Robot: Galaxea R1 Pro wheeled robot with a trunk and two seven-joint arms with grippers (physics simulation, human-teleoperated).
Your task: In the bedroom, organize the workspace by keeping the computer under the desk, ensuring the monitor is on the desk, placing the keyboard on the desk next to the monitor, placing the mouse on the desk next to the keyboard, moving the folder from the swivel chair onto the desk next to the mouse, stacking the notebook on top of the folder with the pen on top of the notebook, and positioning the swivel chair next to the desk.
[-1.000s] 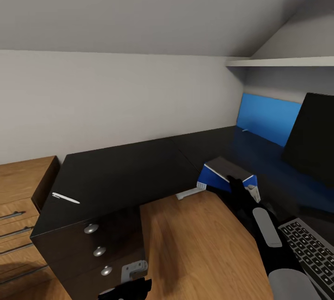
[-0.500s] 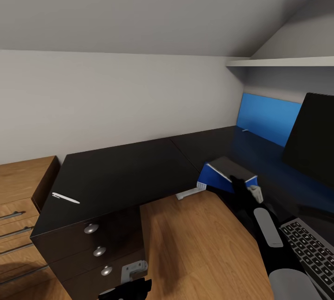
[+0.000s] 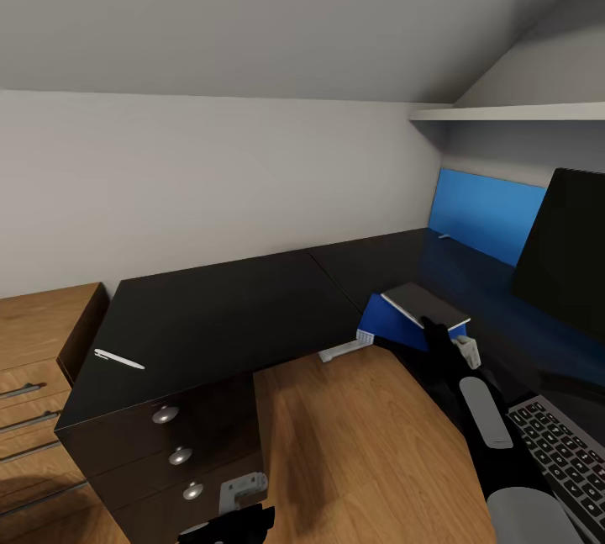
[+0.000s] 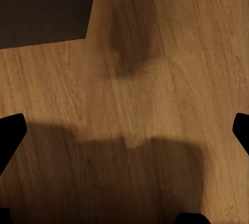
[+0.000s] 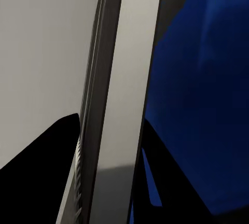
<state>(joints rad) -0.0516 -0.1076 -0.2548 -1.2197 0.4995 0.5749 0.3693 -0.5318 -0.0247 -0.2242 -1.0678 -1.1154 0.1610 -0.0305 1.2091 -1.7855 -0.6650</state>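
Note:
My right gripper (image 3: 449, 340) is shut on the dark grey notebook (image 3: 423, 303) and holds it nearly level just above the blue folder (image 3: 388, 324). The folder lies at the inner front edge of the black desk (image 3: 227, 308). In the right wrist view the notebook's pale edge (image 5: 124, 105) runs between the fingers, with the blue folder (image 5: 202, 105) beside it. A white pen (image 3: 118, 359) lies on the desk's left end. The monitor (image 3: 567, 250) stands at the right, and the keyboard (image 3: 567, 460) lies in front of it. My left gripper (image 3: 231, 523) hangs open low over the wood floor (image 4: 124, 79).
Black drawers with silver knobs (image 3: 179, 456) sit under the desk's left end. An oak chest of drawers (image 3: 42, 359) stands further left. A white wall shelf (image 3: 512, 113) juts out above the blue back panel (image 3: 483, 212). A white desk foot (image 3: 344, 351) rests on the floor.
The notebook has levelled out and shifted slightly right over the folder, carried by my right gripper. The left arm has not moved.

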